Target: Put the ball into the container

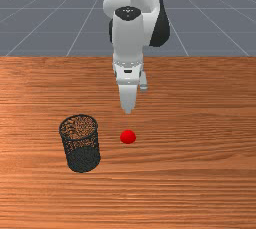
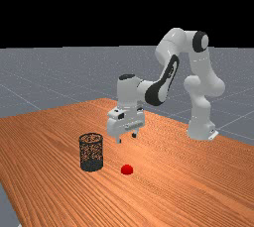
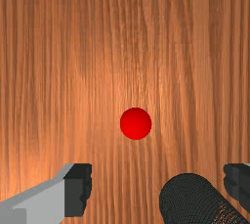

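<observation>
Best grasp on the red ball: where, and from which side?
I'd pinch the ball around its middle, fingers on opposite sides, from straight above: it's round, so widest there, and the table blocks its underside. The mesh container stands apart, at the front view's left.

One of each thing, save for two fingers [image 3: 77, 193]
One red ball [image 1: 128, 137], one black wire-mesh bin [image 1: 82, 160], one orange-brown wooden table [image 1: 200, 173], one white-and-grey Panda arm [image 2: 201, 114], and one gripper [image 2: 126, 138] bearing the two fingers.
</observation>
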You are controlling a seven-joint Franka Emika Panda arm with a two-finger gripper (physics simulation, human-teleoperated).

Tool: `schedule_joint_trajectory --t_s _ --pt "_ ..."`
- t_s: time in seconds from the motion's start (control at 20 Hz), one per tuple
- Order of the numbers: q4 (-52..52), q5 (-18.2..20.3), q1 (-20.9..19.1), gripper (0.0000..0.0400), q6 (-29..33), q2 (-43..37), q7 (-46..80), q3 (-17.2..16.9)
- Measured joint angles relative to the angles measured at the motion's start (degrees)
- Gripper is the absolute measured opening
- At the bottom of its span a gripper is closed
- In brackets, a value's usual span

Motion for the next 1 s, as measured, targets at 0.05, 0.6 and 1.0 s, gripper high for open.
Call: schedule_joint_trajectory --t_s 0.05,0.6,1.0 --pt "0.0 0.0 0.0 0.0243 0.0 0.0 0.0 0.0" --pt "3.6 0.0 0.1 0.0389 -8.3 -4.2 0.6 -0.1" --pt "5.1 0.0 0.1 0.04 -8.2 0.2 0.6 -0.1"
